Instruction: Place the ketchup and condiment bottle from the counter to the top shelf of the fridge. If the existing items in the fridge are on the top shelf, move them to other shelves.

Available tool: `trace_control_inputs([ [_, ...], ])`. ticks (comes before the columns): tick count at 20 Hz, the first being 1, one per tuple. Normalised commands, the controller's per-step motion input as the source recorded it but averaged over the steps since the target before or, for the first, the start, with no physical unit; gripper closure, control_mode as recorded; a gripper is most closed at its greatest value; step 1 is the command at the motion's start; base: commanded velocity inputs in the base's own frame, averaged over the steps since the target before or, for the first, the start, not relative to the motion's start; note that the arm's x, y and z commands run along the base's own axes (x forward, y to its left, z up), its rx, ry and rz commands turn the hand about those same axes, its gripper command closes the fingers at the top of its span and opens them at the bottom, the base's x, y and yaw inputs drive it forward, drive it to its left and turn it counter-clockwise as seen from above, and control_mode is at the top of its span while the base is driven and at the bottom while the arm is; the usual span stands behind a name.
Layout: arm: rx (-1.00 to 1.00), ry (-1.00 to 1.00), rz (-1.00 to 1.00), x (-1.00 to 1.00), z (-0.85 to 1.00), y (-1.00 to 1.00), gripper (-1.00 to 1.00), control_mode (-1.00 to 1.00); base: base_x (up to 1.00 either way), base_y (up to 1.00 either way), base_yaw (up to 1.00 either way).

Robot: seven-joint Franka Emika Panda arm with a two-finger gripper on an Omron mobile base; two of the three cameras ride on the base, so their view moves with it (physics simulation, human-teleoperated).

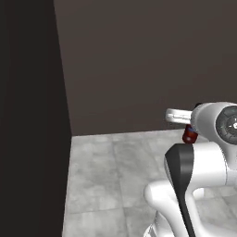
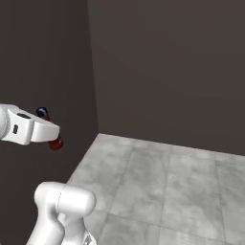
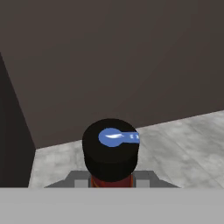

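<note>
The hand (image 3: 111,183) is clamped on the condiment bottle (image 3: 110,151), holding it in the air above the grey tiled floor (image 1: 106,180), near a dark wall (image 2: 167,67).

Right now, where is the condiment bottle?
The condiment bottle is held in the shut hand, up in the air above the grey tiled floor, near the dark wall.

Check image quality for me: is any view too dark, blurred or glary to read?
Left base view: sharp, no glare, left side falls into near-black shadow. Right base view: dim flat wall, bottle readable. Hand view: crisp, the black cap shows no glare.
</note>
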Motion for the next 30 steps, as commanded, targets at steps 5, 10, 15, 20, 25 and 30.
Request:
trace_control_inputs([
  [5, 0.0, 0.0, 0.0, 0.0, 0.0, 0.0, 1.0, 1.0, 1.0, 0.0, -0.25],
  [10, 0.0, 0.0, 0.0, 0.0, 0.0, 0.0, 1.0, 1.0, 1.0, 0.0, -0.36],
  [15, 0.0, 0.0, 0.0, 0.0, 0.0, 0.0, 1.0, 1.0, 0.97, 0.0, -0.45],
  [20, 0.0, 0.0, 0.0, 0.0, 0.0, 0.0, 1.0, 1.0, 0.7, 0.0, -0.55],
  [25, 0.0, 0.0, 0.0, 0.0, 0.0, 0.0, 1.0, 1.0, 0.62, -0.12, -0.58],
  [30, 0.0, 0.0, 0.0, 0.0, 0.0, 0.0, 1.0, 1.0, 0.64, -0.19, -0.58],
])
